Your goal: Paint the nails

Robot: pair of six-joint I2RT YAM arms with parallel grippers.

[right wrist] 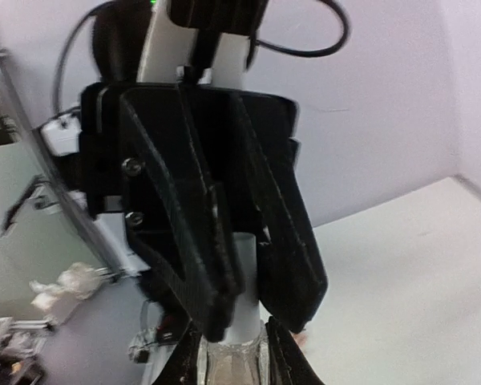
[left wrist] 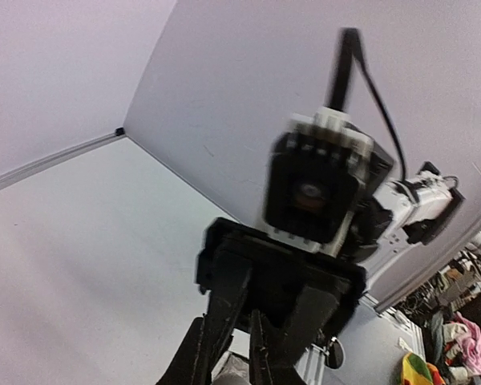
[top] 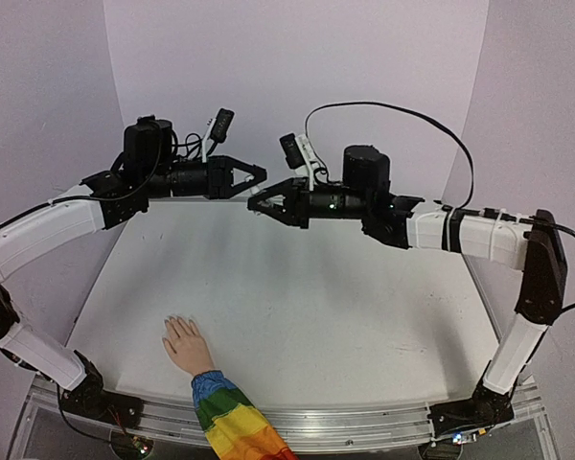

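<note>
The mannequin hand [top: 185,343] lies palm down near the table's front left, its rainbow sleeve [top: 232,422] running off the near edge. Its pale nails [top: 177,320] point toward the back. Both grippers hang high over the back of the table, tip to tip. My right gripper [right wrist: 234,353] [top: 252,203] is shut on a small clear bottle [right wrist: 234,367]. My left gripper [left wrist: 228,357] [top: 263,174] is shut on the bottle's white cap [right wrist: 244,273], its black fingers [right wrist: 284,249] coming from the opposite side. From above, the bottle is hidden between the fingertips.
The white table [top: 307,307] is bounded by walls at the back and sides, with a metal rail [top: 364,422] along the near edge. A black cable [top: 402,115] loops above the right arm. Clutter [left wrist: 457,337] lies beyond the table.
</note>
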